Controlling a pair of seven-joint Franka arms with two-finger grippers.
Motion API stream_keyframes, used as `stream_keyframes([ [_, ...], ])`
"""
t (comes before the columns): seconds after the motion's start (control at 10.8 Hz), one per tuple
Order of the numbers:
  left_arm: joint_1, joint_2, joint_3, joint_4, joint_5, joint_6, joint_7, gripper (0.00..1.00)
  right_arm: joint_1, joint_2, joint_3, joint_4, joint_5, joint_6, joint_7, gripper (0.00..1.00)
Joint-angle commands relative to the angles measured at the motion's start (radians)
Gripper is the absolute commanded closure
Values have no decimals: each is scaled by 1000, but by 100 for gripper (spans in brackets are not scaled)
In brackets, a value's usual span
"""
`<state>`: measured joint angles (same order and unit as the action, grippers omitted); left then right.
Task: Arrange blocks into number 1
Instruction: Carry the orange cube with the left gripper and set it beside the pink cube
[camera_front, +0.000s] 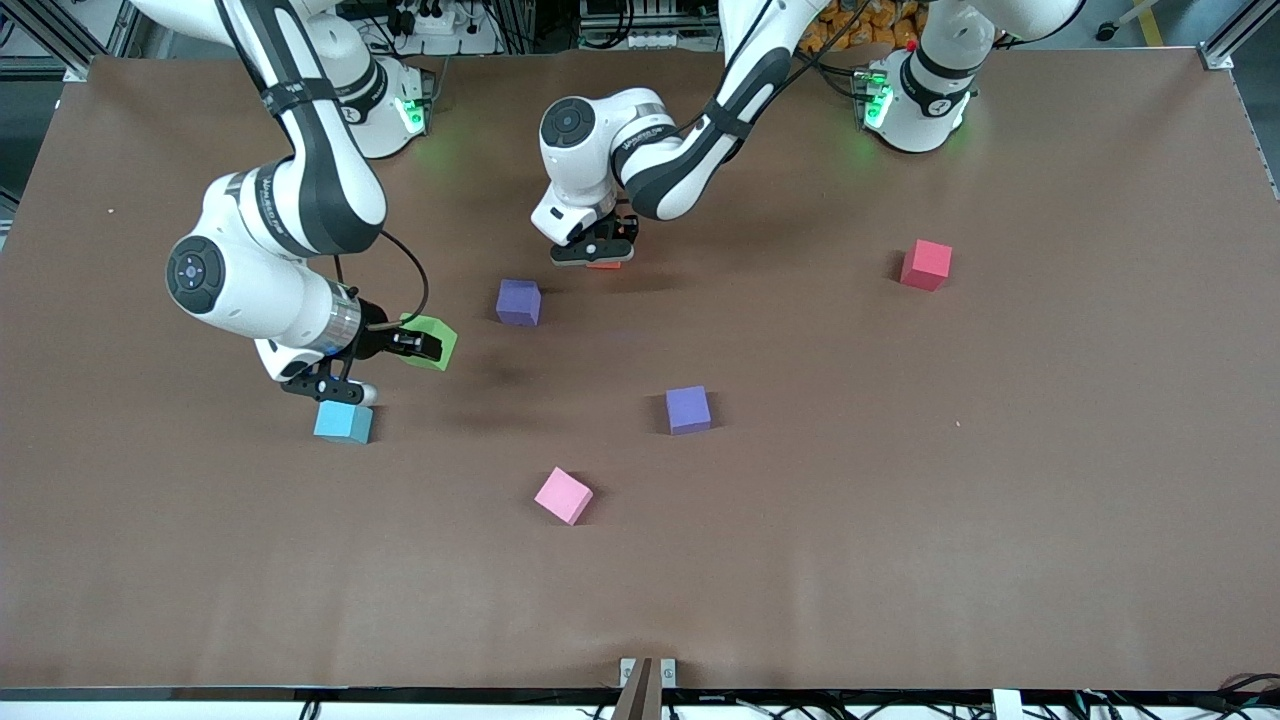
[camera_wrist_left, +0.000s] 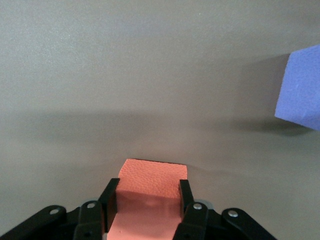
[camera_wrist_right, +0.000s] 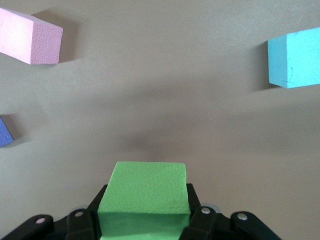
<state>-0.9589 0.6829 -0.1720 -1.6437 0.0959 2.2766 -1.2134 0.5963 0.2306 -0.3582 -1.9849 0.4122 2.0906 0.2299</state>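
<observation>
My left gripper (camera_front: 598, 254) is shut on an orange block (camera_front: 604, 265), low over the table beside a purple block (camera_front: 518, 302). In the left wrist view the orange block (camera_wrist_left: 152, 182) sits between the black fingers (camera_wrist_left: 110, 199), with that purple block (camera_wrist_left: 300, 87) off to one side. My right gripper (camera_front: 418, 345) is shut on a green block (camera_front: 438, 338), held above the table over the spot next to a light blue block (camera_front: 343, 422). The right wrist view shows the green block (camera_wrist_right: 147, 192) filling the jaws. A second purple block (camera_front: 688, 409) and a pink block (camera_front: 563, 495) lie nearer the front camera.
A red block (camera_front: 926, 265) lies alone toward the left arm's end of the table. In the right wrist view the pink block (camera_wrist_right: 30, 37) and the light blue block (camera_wrist_right: 295, 57) lie on the brown table (camera_front: 900, 500).
</observation>
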Motion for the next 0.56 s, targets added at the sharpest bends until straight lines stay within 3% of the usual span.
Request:
stream_keyframes([
  [0.0, -8, -3, 6, 16, -12, -20, -29, 100, 5, -47, 4, -38, -15, 2, -3, 41],
  [0.46, -8, 0, 6, 18, -12, -20, -32, 100, -3, -69, 2, -69, -22, 0, -7, 40],
])
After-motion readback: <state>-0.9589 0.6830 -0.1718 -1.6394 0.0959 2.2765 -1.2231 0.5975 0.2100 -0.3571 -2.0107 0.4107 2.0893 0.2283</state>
